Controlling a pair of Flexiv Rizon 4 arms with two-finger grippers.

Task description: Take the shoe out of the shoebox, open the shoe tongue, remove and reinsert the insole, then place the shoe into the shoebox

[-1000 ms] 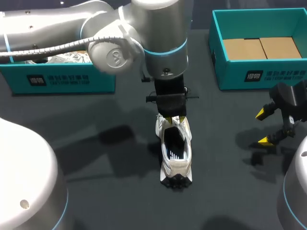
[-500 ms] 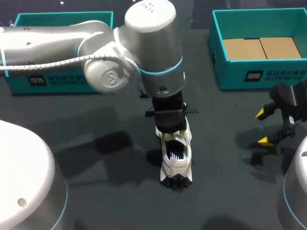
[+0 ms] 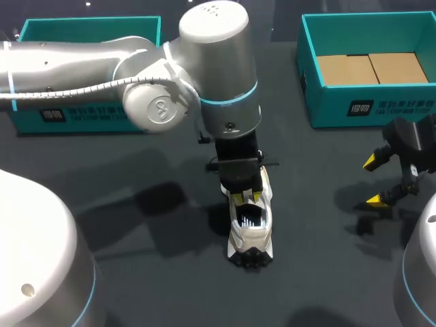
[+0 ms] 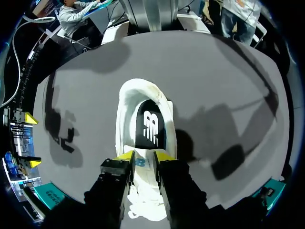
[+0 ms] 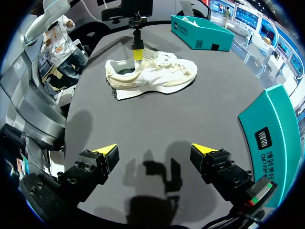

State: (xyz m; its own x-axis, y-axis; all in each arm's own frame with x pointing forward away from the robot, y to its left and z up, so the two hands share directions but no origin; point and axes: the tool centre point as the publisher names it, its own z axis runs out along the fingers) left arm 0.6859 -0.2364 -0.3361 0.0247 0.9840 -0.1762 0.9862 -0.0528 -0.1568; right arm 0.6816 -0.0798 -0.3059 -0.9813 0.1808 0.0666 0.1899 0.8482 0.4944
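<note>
On the dark surface (image 3: 170, 286), a white mesh sneaker (image 3: 250, 231).
My left jaws narrow, pinching its tongue (image 4: 143, 177); right jaws wide.

The left arm (image 3: 204, 82) hides the toe end of the shoe (image 3: 251, 235) and much of the ten o'clock shoebox (image 3: 88, 28); the two o'clock shoebox (image 3: 368, 109) runs off the edge.

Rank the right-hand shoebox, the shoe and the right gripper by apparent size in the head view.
Largest: right-hand shoebox. Next, shoe and right gripper look about alike; left gripper covers part of the shoe, so unranked.
</note>
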